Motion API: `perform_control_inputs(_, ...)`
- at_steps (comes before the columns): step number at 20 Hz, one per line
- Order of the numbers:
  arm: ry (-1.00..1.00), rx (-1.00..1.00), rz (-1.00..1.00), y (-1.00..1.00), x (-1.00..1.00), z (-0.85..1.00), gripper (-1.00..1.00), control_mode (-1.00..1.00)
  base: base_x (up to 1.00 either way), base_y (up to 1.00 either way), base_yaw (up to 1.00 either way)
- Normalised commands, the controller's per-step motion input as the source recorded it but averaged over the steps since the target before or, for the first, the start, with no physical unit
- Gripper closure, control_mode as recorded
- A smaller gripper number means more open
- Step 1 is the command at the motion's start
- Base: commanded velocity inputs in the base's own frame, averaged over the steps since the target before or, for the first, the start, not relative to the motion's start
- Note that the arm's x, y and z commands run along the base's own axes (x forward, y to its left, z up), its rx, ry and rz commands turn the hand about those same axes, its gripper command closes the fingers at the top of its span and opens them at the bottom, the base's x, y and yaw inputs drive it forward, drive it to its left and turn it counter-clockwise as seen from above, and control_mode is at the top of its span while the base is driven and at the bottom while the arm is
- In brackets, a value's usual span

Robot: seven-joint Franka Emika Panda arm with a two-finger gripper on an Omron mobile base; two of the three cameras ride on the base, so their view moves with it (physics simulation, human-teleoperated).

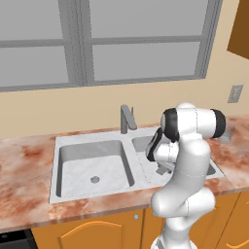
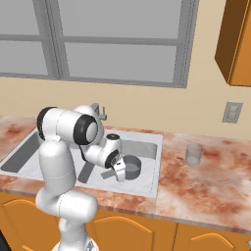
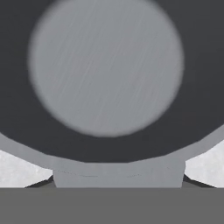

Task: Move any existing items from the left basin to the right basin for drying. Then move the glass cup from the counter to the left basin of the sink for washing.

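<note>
**Stage of the task, pot over the right basin.** In the right base view you see the pot [image 2: 131,166] inside the right basin [image 2: 148,146] of the sink [image 1: 90,139], with the gripper [image 2: 119,172] at its 8 o'clock side, touching or just beside the rim. The hand view looks straight down into the pot [image 3: 105,65]; its short handle [image 3: 118,175] points to 6 o'clock, towards the hand, with a dark tip showing on either side of it. Whether the fingers are clamped on that handle or merely flank it you cannot tell from these views, nor whether the pot already rests on the basin floor.

**Done and left.** The left basin [image 1: 78,165] lies bare around its drain, so the first half looks all but finished — judged from position alone, only the release and withdrawal remain. The second half is not yet begun: the glass cup [image 2: 194,153] stands upright on the counter [image 2: 201,188], at about 3 o'clock from the pot, well apart from the sink.

**Surroundings and obstructions.** The faucet [image 2: 100,112] rises at the divider, at 11 o'clock from the pot — the one obstacle you should expect on the way from the cup to the left basin. A wall outlet [image 2: 232,112] sits at 1 o'clock above the cup; an upper cabinet [image 2: 236,44] hangs higher.
</note>
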Motion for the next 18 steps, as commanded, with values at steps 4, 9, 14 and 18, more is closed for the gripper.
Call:
perform_control_inputs(4,-0.11,0.01,0.01,-0.07,-0.03,0.07,-1.0,-1.0,0.0,0.0,0.0)
perform_control_inputs(9,-0.09,0.01,0.02,-0.04,-0.04,0.1,-1.0,-1.0,0.0,0.0,0.0)
perform_control_inputs(14,-0.02,0.01,0.02,0.0,0.11,0.0,-1.0,-1.0,0.0,0.0,0.0)
perform_control_inputs(18,-0.13,0.0,0.01,-0.04,-0.08,0.55,-1.0,-1.0,0.0,0.0,0.0)
